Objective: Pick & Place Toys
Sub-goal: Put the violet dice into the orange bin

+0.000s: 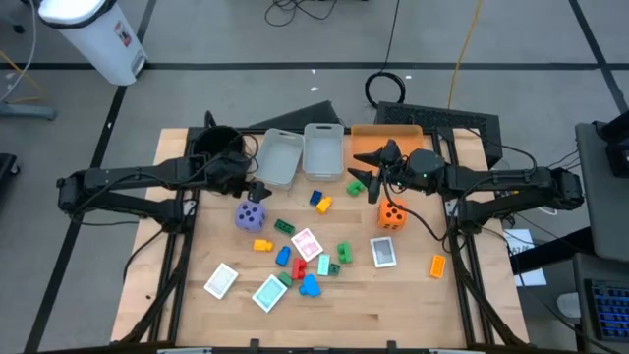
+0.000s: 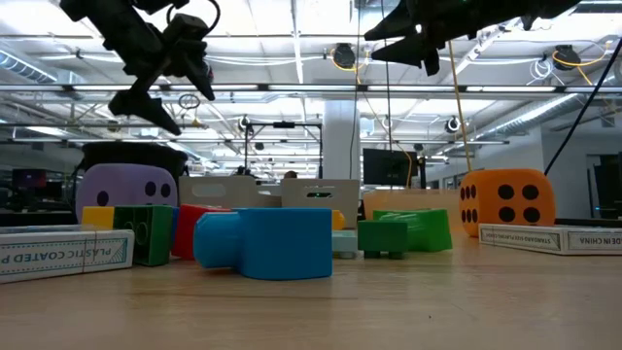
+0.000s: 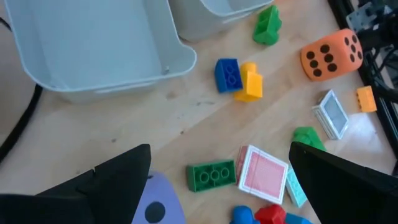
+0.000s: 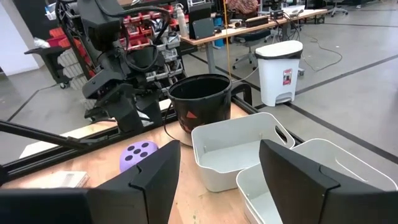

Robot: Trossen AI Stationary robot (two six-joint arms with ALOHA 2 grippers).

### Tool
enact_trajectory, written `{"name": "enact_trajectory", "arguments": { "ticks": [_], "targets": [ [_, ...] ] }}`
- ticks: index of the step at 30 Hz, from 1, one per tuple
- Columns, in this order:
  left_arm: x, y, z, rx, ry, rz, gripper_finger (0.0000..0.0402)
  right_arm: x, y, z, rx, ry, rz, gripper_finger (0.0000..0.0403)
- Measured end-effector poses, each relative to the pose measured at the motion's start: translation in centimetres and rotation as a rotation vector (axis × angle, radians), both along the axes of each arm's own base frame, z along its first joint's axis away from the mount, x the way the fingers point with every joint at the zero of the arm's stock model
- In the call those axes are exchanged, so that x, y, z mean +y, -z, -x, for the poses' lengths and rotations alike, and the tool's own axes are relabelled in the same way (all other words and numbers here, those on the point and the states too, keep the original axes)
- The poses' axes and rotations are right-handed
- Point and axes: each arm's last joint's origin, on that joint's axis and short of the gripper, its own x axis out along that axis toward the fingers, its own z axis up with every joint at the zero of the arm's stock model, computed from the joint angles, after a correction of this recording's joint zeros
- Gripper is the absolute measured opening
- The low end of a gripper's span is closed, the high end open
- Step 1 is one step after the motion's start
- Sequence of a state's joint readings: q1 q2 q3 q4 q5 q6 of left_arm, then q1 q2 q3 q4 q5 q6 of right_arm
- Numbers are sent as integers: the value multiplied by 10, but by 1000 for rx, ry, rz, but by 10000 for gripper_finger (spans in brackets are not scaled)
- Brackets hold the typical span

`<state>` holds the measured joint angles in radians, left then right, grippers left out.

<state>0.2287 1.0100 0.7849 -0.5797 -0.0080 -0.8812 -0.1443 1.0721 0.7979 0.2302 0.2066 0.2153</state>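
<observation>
Seen from above, the left gripper [image 1: 257, 187] hangs with jaws spread wide and empty over the purple die [image 1: 250, 215], near the table's [image 1: 413, 305] back-left bins [image 1: 279, 155]. The right gripper [image 1: 362, 169], fingers parted and holding nothing, hovers above the back edge beside the orange die [image 1: 391, 214]. Blocks and cards [image 1: 306, 243] scatter mid-table; the front edge has open wood.

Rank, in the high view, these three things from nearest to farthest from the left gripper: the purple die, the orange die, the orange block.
From the left gripper:
1. Purple die, just below it in the picture.
2. Orange die, across the table, under the right arm.
3. Orange block, near the table's right edge.
</observation>
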Motion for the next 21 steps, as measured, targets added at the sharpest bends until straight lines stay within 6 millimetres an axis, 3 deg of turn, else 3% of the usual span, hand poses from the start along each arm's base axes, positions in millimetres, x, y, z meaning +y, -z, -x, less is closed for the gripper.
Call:
{"name": "enact_trajectory", "arguments": {
  "ticks": [9,21],
  "targets": [
    [1,0,0,1,-28,-2,393,0,0,0,-1,1,0,213],
    [1,8,10,127,-56,40,399,0,0,0,-4,1,-11,212]
  ]
}}
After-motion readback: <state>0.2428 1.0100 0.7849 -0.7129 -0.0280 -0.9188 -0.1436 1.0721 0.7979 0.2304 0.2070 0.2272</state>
